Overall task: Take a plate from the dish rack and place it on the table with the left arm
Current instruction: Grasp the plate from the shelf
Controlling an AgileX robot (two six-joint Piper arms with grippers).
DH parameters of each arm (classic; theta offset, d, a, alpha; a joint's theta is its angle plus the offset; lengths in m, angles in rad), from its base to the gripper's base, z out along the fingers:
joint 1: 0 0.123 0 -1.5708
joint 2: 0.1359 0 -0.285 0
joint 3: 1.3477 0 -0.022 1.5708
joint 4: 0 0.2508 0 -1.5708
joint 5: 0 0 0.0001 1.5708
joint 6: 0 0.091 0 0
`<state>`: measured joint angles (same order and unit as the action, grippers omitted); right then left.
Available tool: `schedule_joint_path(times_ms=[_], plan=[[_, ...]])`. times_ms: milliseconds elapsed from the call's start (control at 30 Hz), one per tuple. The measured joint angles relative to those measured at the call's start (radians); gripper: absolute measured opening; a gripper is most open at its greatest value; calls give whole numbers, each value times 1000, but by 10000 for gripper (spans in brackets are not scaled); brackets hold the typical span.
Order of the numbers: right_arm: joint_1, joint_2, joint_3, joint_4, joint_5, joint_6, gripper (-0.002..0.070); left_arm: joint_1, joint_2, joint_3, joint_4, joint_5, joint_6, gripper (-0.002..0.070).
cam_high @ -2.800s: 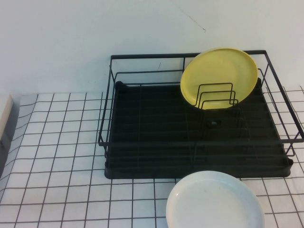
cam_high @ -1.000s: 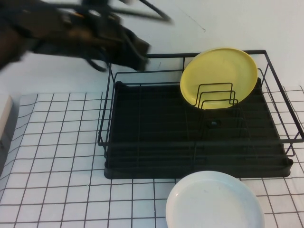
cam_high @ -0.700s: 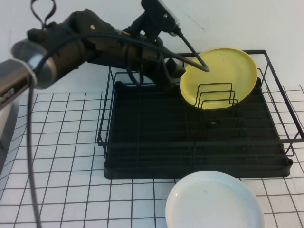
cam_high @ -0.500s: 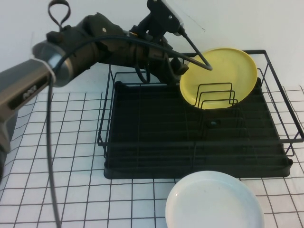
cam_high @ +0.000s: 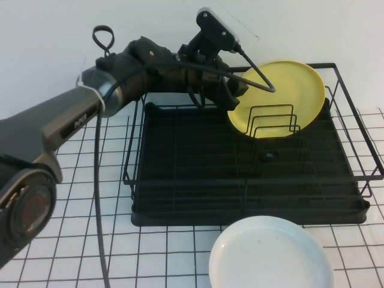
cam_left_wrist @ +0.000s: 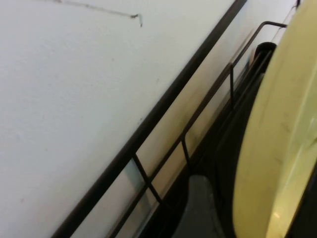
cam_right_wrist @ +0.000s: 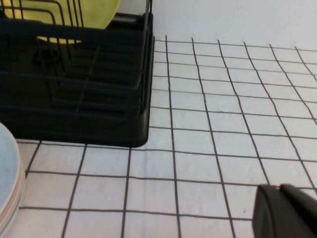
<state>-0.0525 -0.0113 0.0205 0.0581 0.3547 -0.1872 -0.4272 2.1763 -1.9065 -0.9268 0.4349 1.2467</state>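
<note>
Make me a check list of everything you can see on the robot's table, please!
Surface: white table with a black line grid.
Job's things: yellow plate upright in the wire dividers at the back right of the dish rack; not yet lifted.
Clutter: white plate flat on the table in front of the rack.
Grippers: left gripper at the yellow plate's left edge, above the rack; right gripper low over the table beside the rack.
Cables: black cable hanging along the left arm, with a loop on top.
Surroundings: plain white wall behind the rack.
</note>
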Motion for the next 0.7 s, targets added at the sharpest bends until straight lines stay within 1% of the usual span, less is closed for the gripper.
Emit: schedule_joint_path(times_ms=[167,267,333,400,500,533,600,633,700], plan=[[0,0,0,0,0,0,-3,-2,49,-26,-49,-18,56,475],[0,0,0,0,0,0,-3,-2,65,-26,-95,-25,117,440],[0,0,0,0,0,0,-3,-2,76,-26,-129,-39,140,391],[0,0,0,0,0,0,-3,-2,87,-26,-153,-56,152,324],[0,0,0,0,0,0,-3,-2,94,-26,-184,-99,158,200],[0,0,0,0,0,0,-3,-2,94,-26,-189,-99,167,148],[0,0,0,0,0,0,-3,-5,94,-26,-198,-95,191,71],[0,0,0,0,0,0,-3,-5,94,-26,-209,-95,208,51],[0,0,0,0,0,0,-3,-5,94,-26,-231,-95,229,36]])
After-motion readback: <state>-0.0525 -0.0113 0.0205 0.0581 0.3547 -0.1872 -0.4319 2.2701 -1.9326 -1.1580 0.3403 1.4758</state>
